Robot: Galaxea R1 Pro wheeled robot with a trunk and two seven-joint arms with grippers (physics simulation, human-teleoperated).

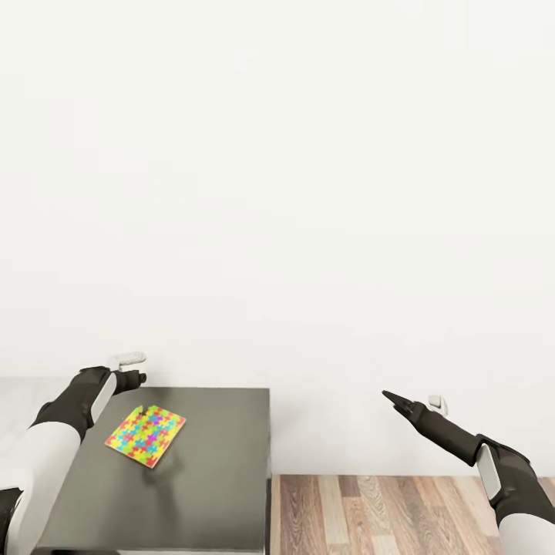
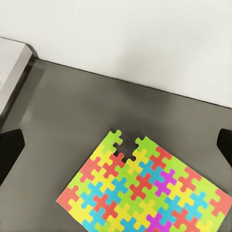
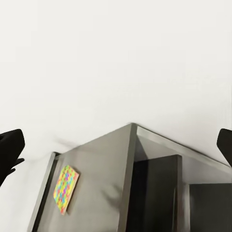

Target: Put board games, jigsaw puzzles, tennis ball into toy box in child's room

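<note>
Jigsaw puzzle (image 1: 146, 435) flat on the dark cabinet top (image 1: 208, 478) (left tool (image 1: 132, 370) just beyond it)

Puzzle (image 1: 146, 435) (image 2: 145, 191) (image 3: 64, 188): thin flat square, interlocking yellow, green, red, blue, pink pieces, notched edges; one piece gap at corner nearest wall. Lies flat on dark grey tabletop (image 1: 208, 478) (image 2: 63, 121) (image 3: 104, 164), rotated askew to tabletop edges, toward its left side, clear of every edge. Tabletop: dark grey lower cabinet section, smooth top, against white wall; paler grey surface adjoins at left; wood-plank floor (image 1: 401, 512) to its right.
</note>
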